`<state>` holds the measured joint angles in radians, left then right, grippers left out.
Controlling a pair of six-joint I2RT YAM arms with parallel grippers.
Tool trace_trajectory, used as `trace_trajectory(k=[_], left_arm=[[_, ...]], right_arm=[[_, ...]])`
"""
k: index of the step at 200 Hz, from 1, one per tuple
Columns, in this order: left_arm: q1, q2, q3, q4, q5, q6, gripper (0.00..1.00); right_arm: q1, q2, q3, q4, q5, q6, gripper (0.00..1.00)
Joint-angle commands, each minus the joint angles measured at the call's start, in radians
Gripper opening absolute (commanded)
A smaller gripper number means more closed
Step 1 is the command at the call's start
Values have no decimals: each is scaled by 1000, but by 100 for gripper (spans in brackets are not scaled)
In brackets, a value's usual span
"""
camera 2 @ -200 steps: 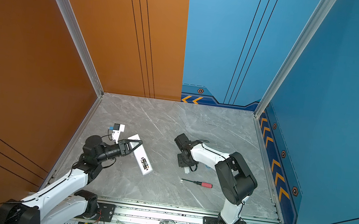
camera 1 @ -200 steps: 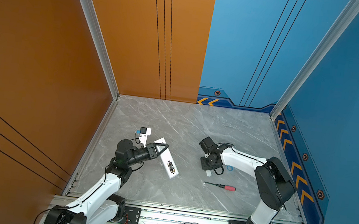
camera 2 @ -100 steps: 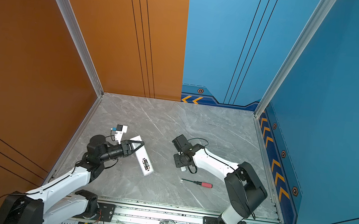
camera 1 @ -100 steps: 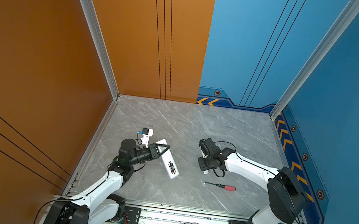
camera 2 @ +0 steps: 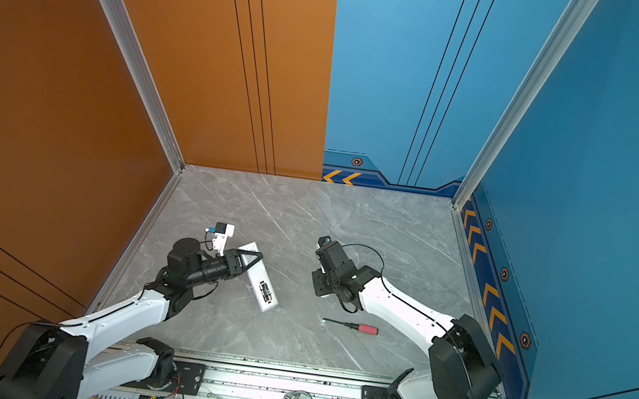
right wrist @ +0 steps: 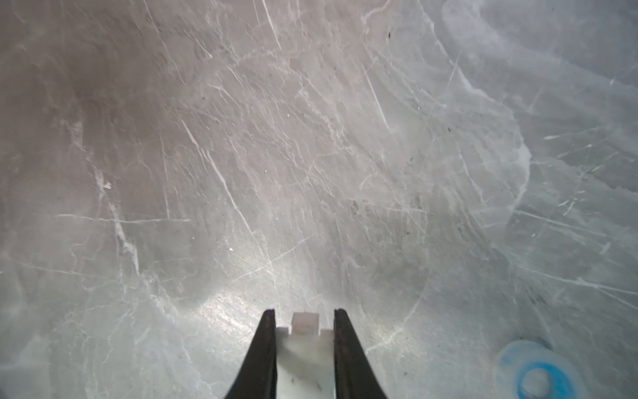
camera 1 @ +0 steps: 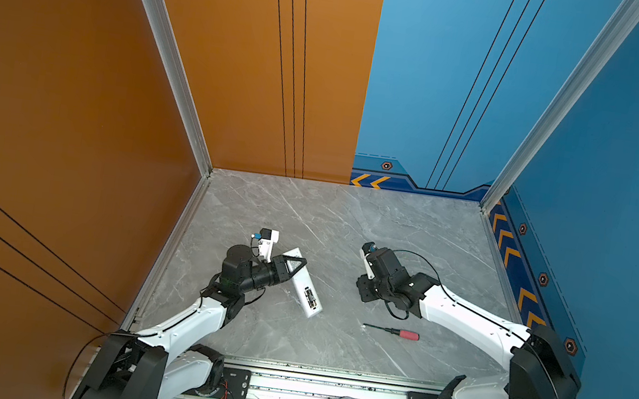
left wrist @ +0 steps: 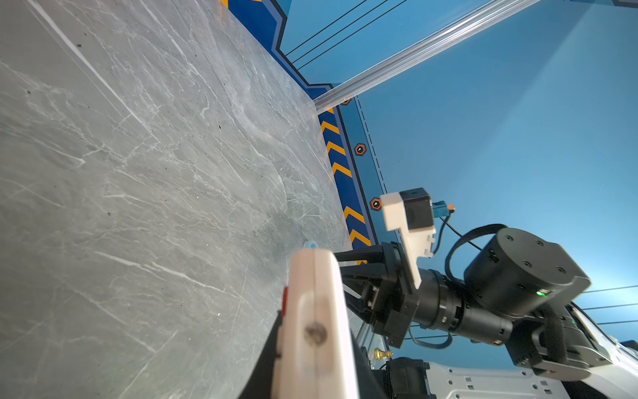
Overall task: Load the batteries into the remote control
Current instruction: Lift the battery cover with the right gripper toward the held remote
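Observation:
The remote control [camera 1: 304,286] [camera 2: 259,280] is held white back up above the grey floor. A small open recess near its lower end holds dark shapes too small to make out, so the batteries cannot be identified. My left gripper [camera 1: 297,267] [camera 2: 253,261] is shut on the remote's upper end. In the left wrist view the remote [left wrist: 314,321] shows edge-on between the black jaws. My right gripper [right wrist: 303,331] points down at a slant, raised above the floor. It is shut on a flat white cover piece [right wrist: 303,345] with a small tab. In both top views the right gripper [camera 1: 365,294] [camera 2: 320,289] sits right of the remote.
A red-handled screwdriver [camera 1: 392,332] [camera 2: 351,326] lies on the floor in front of the right gripper. A small blue ring [right wrist: 535,376] lies by the right gripper. Orange and blue walls close in the floor on three sides; a metal rail runs along the front.
The right arm's elbow has swung down toward the front right, and its gripper has edged slightly left. The left gripper and remote have barely shifted.

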<state>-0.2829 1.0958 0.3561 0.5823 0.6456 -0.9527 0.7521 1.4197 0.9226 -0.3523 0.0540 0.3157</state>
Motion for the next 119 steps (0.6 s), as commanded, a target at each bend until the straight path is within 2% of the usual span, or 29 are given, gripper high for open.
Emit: trace_trajectory(k=[1,55,119], left_arm=[[-19,6,35,22,-48,20,0],[-45,-14,32,10,-134,-1,0],[-45,-18,28,8,-144,-21,0]], right_arm=[[16,-40,-19,70,-31,23,20],[75,-70,32,100,-27,5,20],[149,-95,12,187,3,-5,20]])
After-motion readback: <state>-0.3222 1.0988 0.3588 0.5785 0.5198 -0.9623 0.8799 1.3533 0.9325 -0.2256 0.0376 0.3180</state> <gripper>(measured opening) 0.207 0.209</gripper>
